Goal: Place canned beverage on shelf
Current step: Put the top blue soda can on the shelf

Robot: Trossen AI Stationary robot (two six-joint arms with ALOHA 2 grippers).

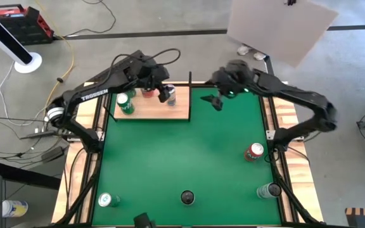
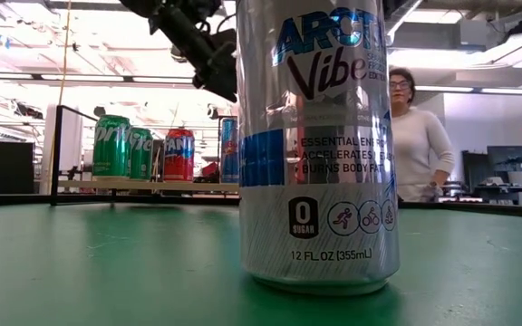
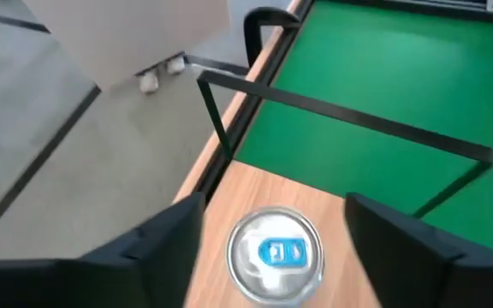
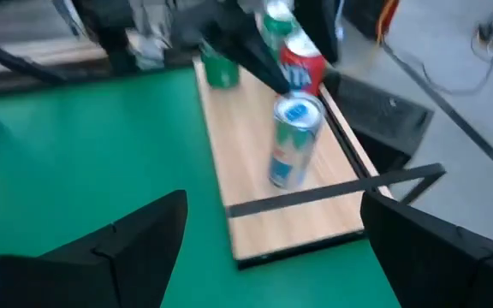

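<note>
From my remote station, far left first: 1 green-topped can (image 1: 109, 200) stands at the near-left corner of the green mat (image 1: 189, 152), not yet moved.

The shelf (image 1: 154, 109) lies at the far-left part of the surface. I count 4 cans standing on it: two green cans (image 1: 125, 103), a red can (image 1: 148, 92) and a silver-and-blue can (image 1: 170, 95). The low view confirms green, red and blue cans (image 2: 229, 148) upright on the panel inside its thin dark frame.

The left hand (image 1: 163, 90) hangs directly above the silver-and-blue can (image 3: 277, 255). In the left wrist view its fingers (image 3: 157, 244) are spread to either side of the can top, with clear gaps and no contact. I judge this can placed and let go, standing upright near the shelf's right end.

The right hand (image 1: 215, 101) hovers over the mat just right of the shelf frame. In the right wrist view its fingers (image 4: 139, 235) are spread wide with nothing between them, looking at the silver-and-blue can (image 4: 292, 141).

Further right, the remaining cans: a dark-topped can (image 1: 187, 197) at the near-centre edge, which fills the low view as a tall silver can (image 2: 317, 145); a red can upright at mid-right; a grey-topped can (image 1: 268, 190) at the near-right corner.

Assessment: 4 placed, 4 left on the mat. Neither hand carries anything.
</note>
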